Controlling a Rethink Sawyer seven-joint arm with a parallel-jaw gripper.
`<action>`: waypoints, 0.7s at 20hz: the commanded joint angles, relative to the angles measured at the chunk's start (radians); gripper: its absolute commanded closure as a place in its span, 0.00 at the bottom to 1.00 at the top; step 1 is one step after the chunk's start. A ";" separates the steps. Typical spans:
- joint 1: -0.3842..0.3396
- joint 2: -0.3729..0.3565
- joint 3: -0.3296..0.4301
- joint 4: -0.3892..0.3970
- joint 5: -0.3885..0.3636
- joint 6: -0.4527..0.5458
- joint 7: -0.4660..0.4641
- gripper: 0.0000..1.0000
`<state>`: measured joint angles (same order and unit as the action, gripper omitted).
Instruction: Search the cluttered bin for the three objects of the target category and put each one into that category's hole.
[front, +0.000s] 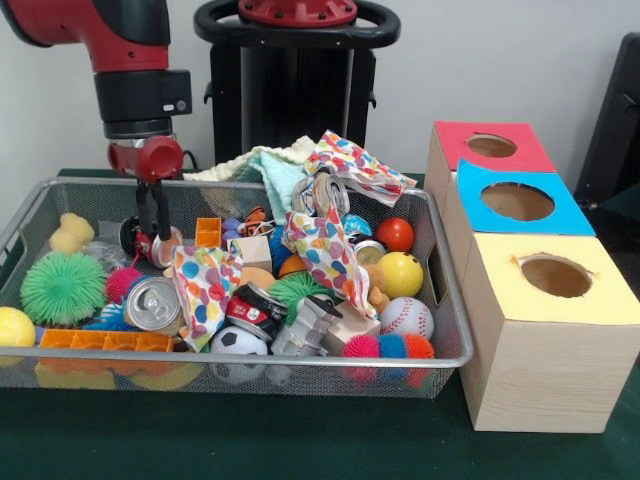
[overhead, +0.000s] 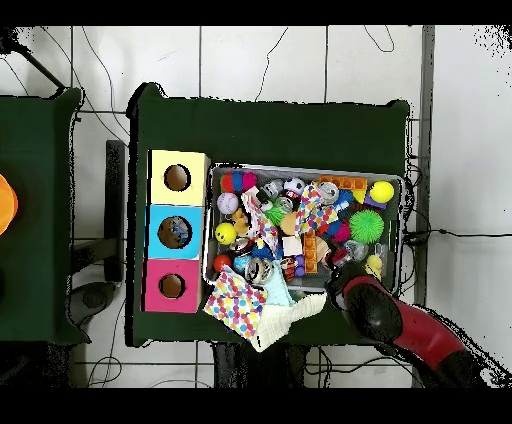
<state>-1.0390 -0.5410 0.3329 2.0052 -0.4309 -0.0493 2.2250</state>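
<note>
Target category isn't identifiable from what I see. Candidates in the wire bin (front: 440, 362): crushed cans, e.g. silver can (front: 152, 303) front-left and red-black can (front: 252, 310) mid-front; balls, e.g. baseball (front: 407, 318), yellow ball (front: 400, 273), red ball (front: 395, 234), soccer ball (front: 238, 343); green spiky ball (front: 63, 287) at left. Polka-dot cloths (front: 322, 250) drape over the middle and the back rim.

My gripper (front: 155, 244) is down inside the bin's back-left area, fingers low beside an orange block (front: 208, 232); something dark and red sits between them, but I can't tell if I'm clamped on it or open.

Boxes stand just beside the bin: red hole (front: 491, 146), blue hole (front: 517, 201), yellow hole (front: 555, 275). Overhead, the blue hole (overhead: 175, 232) shows something inside.
</note>
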 joint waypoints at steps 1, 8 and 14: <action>0.010 -0.046 0.051 -0.147 -0.007 -0.026 0.045 0.00; 0.068 -0.090 -0.047 -0.163 0.000 -0.047 0.061 0.00; 0.066 -0.066 -0.051 -0.170 -0.005 -0.046 0.065 0.00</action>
<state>-0.9828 -0.6103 0.3045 1.9499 -0.4315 -0.0491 2.2250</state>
